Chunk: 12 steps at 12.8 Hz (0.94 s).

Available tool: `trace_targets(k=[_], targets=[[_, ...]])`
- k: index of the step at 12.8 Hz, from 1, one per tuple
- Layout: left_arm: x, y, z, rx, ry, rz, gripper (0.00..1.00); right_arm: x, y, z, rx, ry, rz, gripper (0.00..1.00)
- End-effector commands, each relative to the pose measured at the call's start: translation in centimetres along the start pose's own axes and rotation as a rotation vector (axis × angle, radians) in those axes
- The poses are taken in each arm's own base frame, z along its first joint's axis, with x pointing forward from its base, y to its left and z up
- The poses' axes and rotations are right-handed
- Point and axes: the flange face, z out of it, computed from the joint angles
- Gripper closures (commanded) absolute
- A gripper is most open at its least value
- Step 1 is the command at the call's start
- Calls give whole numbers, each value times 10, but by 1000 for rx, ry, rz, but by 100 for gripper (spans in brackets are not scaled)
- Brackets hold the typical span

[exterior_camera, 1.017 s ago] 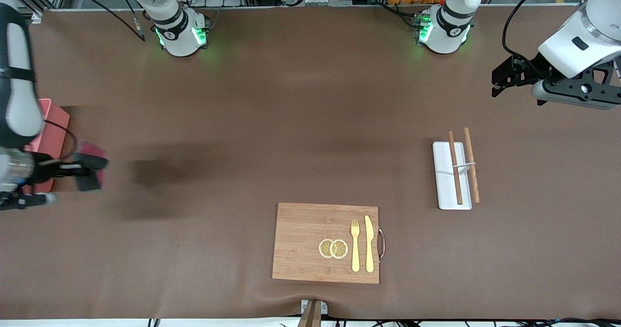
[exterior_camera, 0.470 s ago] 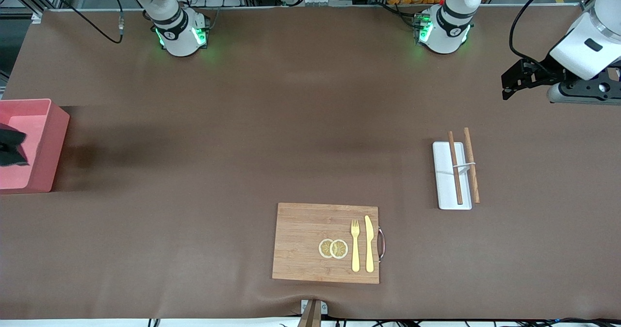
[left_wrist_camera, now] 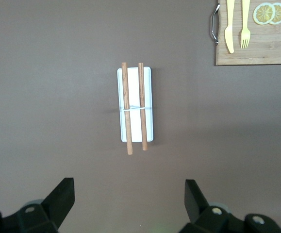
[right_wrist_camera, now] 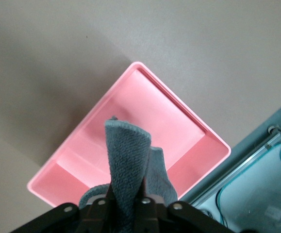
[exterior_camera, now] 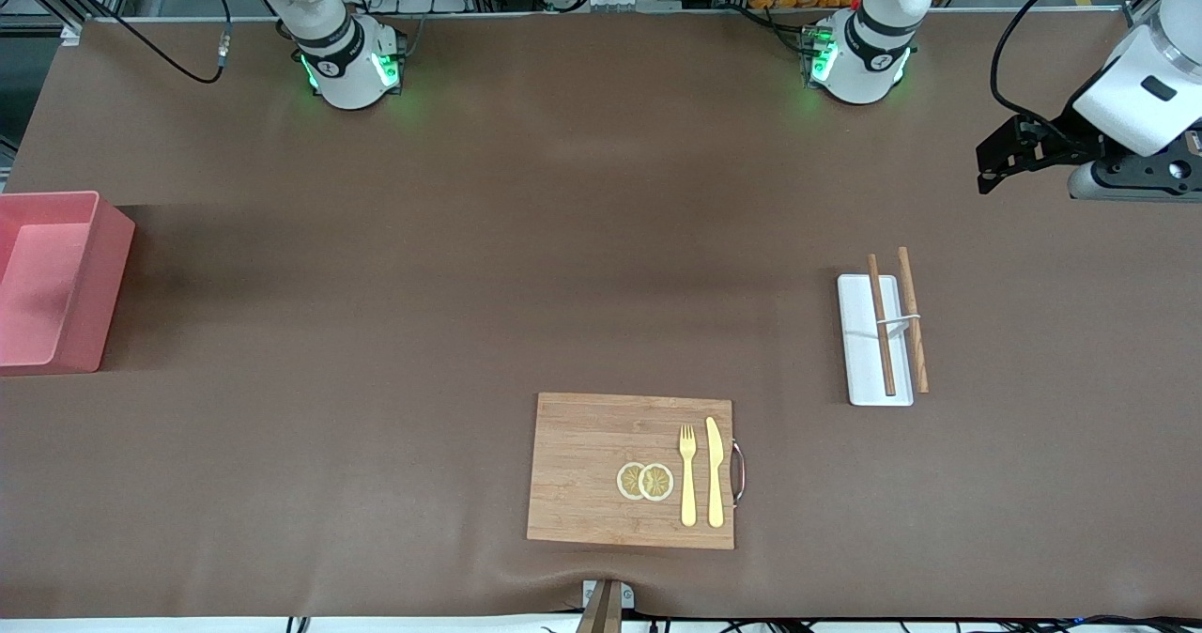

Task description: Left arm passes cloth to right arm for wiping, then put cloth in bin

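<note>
The pink bin (exterior_camera: 94,267) stands at the right arm's end of the table, and nothing shows inside the part of it in the front view. In the right wrist view my right gripper (right_wrist_camera: 128,204) is shut on the dark grey cloth (right_wrist_camera: 128,155), holding it up in the air over the bin (right_wrist_camera: 145,99). The right gripper and the cloth are out of the front view. My left gripper (exterior_camera: 997,156) is open and empty, up over the table at the left arm's end; its fingers (left_wrist_camera: 62,196) stand wide apart in the left wrist view.
A white tray (exterior_camera: 859,351) with two wooden chopsticks (exterior_camera: 883,328) lies under the left gripper's area. A wooden board (exterior_camera: 582,469) carries a yellow fork, a knife and lemon slices near the front edge. The table's edge runs beside the bin (right_wrist_camera: 256,160).
The right arm and the cloth have moved out of the front view past the bin. The left gripper has drawn slightly toward its end of the table.
</note>
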Motion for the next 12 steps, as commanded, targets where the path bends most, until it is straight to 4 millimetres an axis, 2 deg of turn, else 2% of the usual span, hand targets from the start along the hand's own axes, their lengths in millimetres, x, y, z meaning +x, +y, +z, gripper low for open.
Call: trace_targets(k=[1, 3, 4, 7, 9, 10, 12], targets=[[-4, -5, -7, 14, 2, -22, 0, 2, 12, 27, 14, 39, -32, 21], [-4, -11, -12, 11, 13, -33, 0, 5, 11, 23, 11, 35, -33, 4], [-4, -11, -11, 11, 11, -35, 0, 11, 10, 19, 8, 36, -40, 0], [-4, -11, -18, -17, 24, -38, 0, 34, -5, -16, 22, 16, -38, 0], [-3, -21, -19, -20, 27, -54, 0, 69, -24, -61, -13, 2, -15, 0], [-3, -23, -19, -23, 25, -60, 0, 83, -37, -73, 11, -15, 49, 0], [-4, -17, -20, -23, 26, -50, 0, 118, -68, -87, 99, -77, 224, 0]])
